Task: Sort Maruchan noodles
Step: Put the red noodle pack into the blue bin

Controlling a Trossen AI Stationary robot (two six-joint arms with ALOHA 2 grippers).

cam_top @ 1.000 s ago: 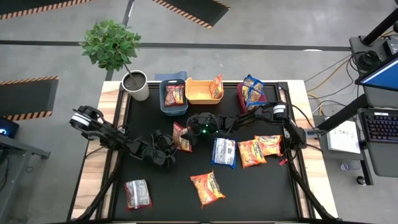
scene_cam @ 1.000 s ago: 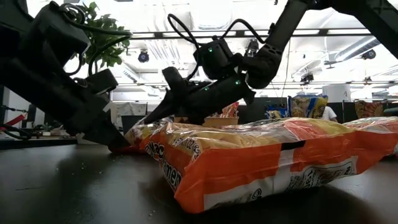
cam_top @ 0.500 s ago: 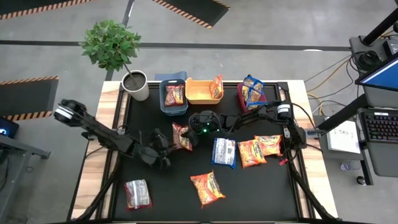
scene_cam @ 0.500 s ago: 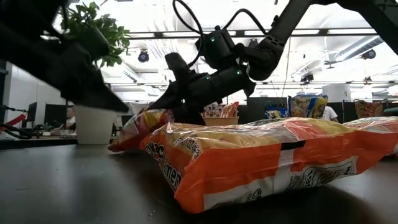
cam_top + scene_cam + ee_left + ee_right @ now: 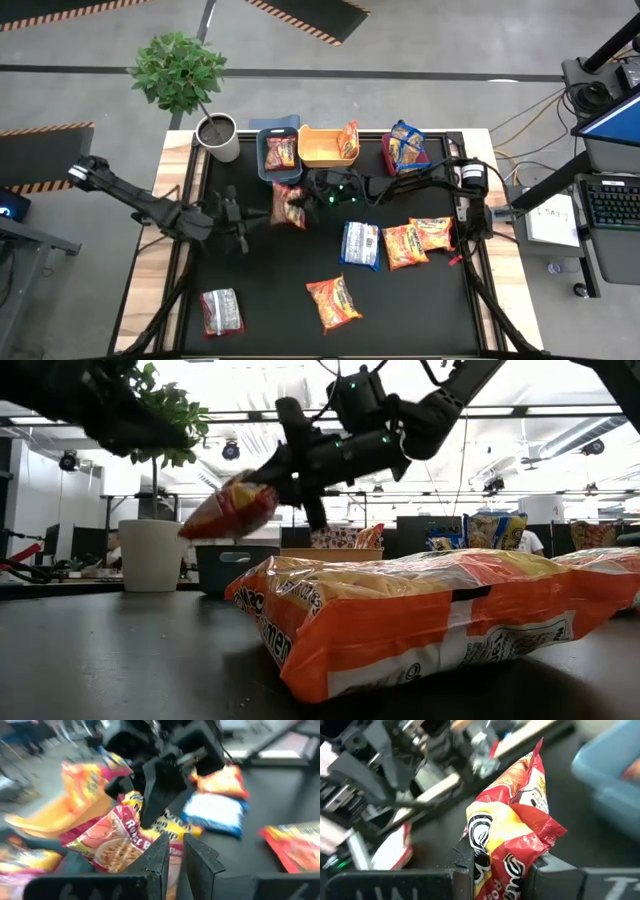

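The right end effector [image 5: 297, 200] was clenched on a dark red noodle packet [image 5: 287, 203], holding it in the air above the black table [image 5: 270, 300], just in front of the blue bin [image 5: 281, 160]. In the low view the same packet [image 5: 228, 510] hung clear of the table surface, pinched at one end by the right end effector [image 5: 268, 477]. The right wrist view showed the crinkled packet [image 5: 512, 837] wedged between that arm's two dark fingers [image 5: 464, 862].

The left end effector [image 5: 233, 212] sat to the left of the lifted packet, apart from it, with its fingers [image 5: 162, 855] drawn nearly together and nothing between them.

The blue bin held one dark red packet [image 5: 280, 152]. The yellow bin [image 5: 318, 146] beside it had an orange packet [image 5: 348, 139] leaning at its right end. The red bin [image 5: 392, 158] carried blue packets [image 5: 405, 145].

Loose on the table lay a blue and white packet [image 5: 360, 244], two orange packets [image 5: 405, 245] [image 5: 433, 233] side by side to its right, another orange packet [image 5: 334, 302] nearer the front edge, and a dark red packet [image 5: 221, 311] at the front left corner.

A potted plant [image 5: 182, 72] stood at the table's back left corner.
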